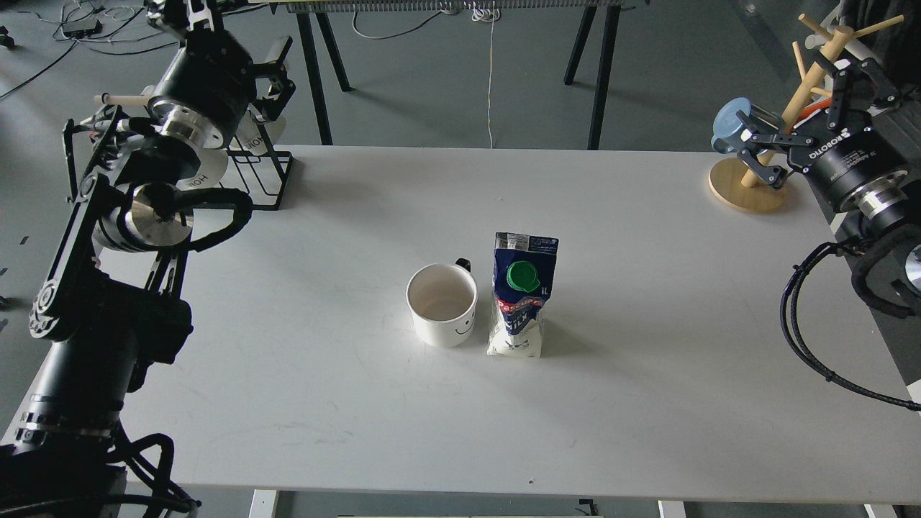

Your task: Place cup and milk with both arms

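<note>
The cup, a white mug with a black smiley face and black handle, stands upright near the table's middle. The milk, a dark blue and white carton with a green cap, stands upright just right of it, close beside it. My left gripper is open and empty, raised at the far left above the wire rack, far from both. My right gripper is open and empty, raised at the far right in front of the mug tree, far from the milk.
A black wire rack with white mugs stands at the back left. A wooden mug tree with a blue mug stands at the back right corner, partly hidden by my right gripper. The white table spreads in front.
</note>
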Controlling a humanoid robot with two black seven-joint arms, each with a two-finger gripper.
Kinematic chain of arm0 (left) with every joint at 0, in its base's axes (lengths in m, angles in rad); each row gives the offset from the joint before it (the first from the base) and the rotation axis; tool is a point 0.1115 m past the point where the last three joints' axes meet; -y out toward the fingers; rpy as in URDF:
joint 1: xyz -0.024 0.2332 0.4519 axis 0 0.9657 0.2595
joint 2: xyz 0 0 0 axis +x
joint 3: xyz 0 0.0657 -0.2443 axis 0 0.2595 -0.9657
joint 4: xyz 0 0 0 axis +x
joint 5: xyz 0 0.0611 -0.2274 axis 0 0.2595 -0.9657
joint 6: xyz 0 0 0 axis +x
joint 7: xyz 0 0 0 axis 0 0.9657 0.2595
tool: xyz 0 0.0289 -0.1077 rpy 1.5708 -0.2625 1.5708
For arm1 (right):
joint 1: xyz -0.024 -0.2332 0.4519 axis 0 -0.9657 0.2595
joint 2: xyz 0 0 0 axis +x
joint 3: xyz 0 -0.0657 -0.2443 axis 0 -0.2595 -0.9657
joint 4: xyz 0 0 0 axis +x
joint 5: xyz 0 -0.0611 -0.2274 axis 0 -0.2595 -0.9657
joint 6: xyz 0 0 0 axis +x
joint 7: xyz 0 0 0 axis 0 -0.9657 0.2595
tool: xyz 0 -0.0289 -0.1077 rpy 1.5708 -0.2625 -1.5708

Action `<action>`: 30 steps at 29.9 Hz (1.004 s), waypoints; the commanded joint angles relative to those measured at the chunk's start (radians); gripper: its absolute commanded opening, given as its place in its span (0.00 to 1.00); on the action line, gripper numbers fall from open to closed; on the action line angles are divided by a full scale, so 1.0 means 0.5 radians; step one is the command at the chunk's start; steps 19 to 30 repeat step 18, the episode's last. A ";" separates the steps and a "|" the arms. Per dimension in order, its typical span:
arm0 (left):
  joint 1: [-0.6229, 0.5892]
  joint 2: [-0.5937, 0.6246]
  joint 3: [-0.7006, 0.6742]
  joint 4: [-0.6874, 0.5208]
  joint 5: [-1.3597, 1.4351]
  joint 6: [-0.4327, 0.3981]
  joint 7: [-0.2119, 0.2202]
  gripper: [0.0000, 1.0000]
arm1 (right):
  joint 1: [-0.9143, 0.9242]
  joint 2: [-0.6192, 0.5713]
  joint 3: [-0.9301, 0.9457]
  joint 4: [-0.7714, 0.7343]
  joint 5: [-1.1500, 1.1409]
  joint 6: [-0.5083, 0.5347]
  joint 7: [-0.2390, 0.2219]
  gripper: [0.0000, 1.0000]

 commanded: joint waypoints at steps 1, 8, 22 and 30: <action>0.100 -0.011 -0.040 0.000 -0.074 0.064 0.069 0.99 | -0.102 -0.037 0.117 0.114 0.008 0.000 0.004 0.99; 0.202 0.044 -0.043 0.034 -0.114 0.021 0.042 0.99 | -0.323 -0.015 0.347 0.243 0.011 0.000 0.007 0.99; 0.193 0.281 -0.013 0.276 -0.099 -0.436 -0.069 0.99 | -0.348 -0.012 0.402 0.225 0.008 0.000 0.004 0.99; 0.193 0.281 -0.013 0.276 -0.099 -0.436 -0.069 0.99 | -0.348 -0.012 0.402 0.225 0.008 0.000 0.004 0.99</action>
